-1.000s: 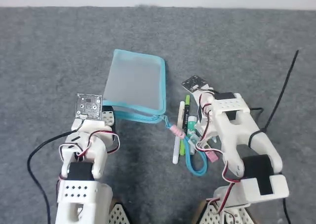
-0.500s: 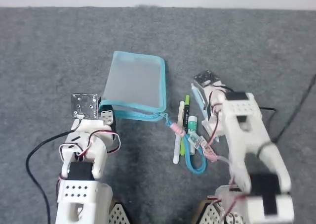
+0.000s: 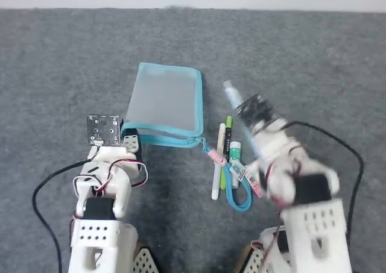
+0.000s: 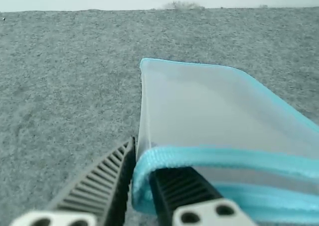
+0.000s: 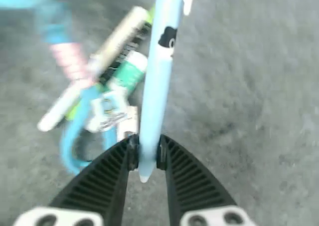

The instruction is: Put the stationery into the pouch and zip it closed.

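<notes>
The translucent pouch (image 3: pixel 166 101) with teal trim rests its far end on the grey carpet, its near edge held up. My left gripper (image 3: pixel 129 141) is shut on its near edge; in the left wrist view the teal rim (image 4: pixel 209 156) sits pinched in the gripper (image 4: pixel 143 161). My right gripper (image 3: pixel 252 127) is shut on a light blue pen (image 3: pixel 233 98), raised above the carpet right of the pouch. The pen (image 5: pixel 160 61) stands out between the closed fingers of the gripper (image 5: pixel 144 153). A white pen (image 3: pixel 217 164), green marker (image 3: pixel 228 141) and green-white tube (image 3: pixel 234 154) lie between the arms.
A blue lanyard loop (image 3: pixel 241 202) and a pink charm (image 3: pixel 216 159) lie with the loose stationery, the charm hanging off the pouch's zip end (image 3: pixel 202 143). A black cable (image 3: pixel 347 158) curves around the right arm. Bare carpet (image 3: pixel 301 56) stretches beyond the pouch.
The right arm has lifted the light blue pen off the pile and pulled back and up, its tip now pointing farther away. The left arm holds its place on the pouch.
</notes>
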